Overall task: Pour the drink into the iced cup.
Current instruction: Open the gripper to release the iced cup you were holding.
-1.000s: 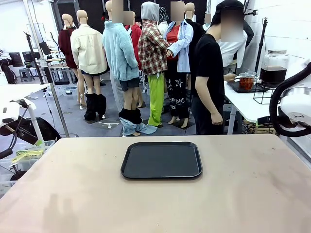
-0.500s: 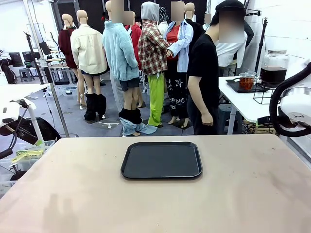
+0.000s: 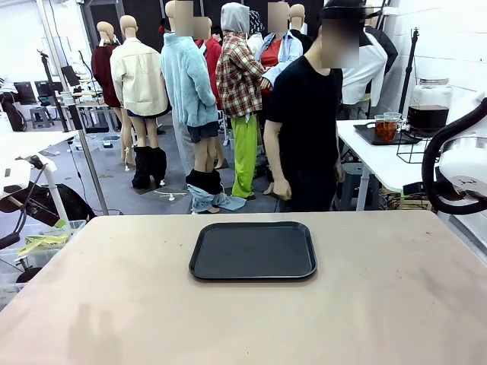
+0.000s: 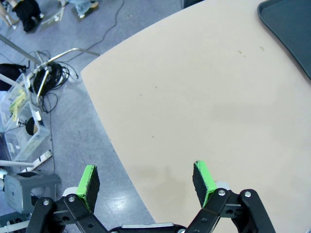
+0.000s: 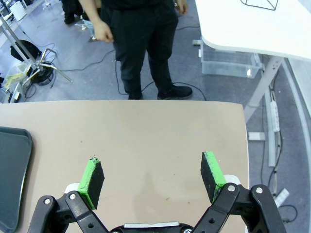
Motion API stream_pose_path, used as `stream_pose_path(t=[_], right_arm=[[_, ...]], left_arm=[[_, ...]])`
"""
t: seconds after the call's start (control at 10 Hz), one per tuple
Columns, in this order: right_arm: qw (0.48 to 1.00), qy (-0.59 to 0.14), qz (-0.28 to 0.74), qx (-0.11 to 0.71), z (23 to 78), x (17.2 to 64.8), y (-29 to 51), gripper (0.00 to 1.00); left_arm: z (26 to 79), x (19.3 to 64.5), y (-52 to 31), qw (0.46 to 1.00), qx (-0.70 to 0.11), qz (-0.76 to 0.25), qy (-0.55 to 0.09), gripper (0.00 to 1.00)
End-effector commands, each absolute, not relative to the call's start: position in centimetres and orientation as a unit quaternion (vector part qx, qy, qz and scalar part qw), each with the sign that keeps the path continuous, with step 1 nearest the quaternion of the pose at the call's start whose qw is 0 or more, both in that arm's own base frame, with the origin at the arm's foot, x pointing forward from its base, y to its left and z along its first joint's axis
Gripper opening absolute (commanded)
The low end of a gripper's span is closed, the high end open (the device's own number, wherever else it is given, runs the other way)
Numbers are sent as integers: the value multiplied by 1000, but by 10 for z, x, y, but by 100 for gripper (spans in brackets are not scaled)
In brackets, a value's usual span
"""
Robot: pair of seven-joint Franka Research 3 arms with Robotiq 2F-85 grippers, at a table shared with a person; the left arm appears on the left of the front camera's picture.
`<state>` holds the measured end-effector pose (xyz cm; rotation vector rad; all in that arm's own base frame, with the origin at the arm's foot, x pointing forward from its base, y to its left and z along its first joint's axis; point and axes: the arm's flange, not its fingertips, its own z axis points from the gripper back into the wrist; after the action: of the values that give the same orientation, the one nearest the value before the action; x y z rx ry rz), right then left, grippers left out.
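The drink shows as amber-red liquid in a clear cup on a small black tray on the white side table at the back right. A second clear cup stands right behind it; whether it holds ice is too small to tell. My left gripper hangs open over the left corner of the beige table, nothing between its green pads. My right gripper is open too, above the table's far right part, holding nothing.
An empty black tray lies at the table's middle; its corner and its edge show in the wrist views. A person in black stands at the far edge, hands empty. A jar of dark liquid sits on the side table.
The person has turned away from the side table and stepped left, toward the far edge of my table. Both grippers stay still and open.
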<state>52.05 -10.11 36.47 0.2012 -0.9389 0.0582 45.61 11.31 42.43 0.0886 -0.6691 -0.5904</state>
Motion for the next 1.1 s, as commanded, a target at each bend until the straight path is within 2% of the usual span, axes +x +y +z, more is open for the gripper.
stream_pose_path(t=[0.0,1.0], right_arm=[[886,-452,28,98,365,521,-101,100],[886,-452,28,98,365,521,-101,100]], left_arm=[[425,455,113,900,47,-285,-326,100],[425,455,113,900,47,-285,-326,100]])
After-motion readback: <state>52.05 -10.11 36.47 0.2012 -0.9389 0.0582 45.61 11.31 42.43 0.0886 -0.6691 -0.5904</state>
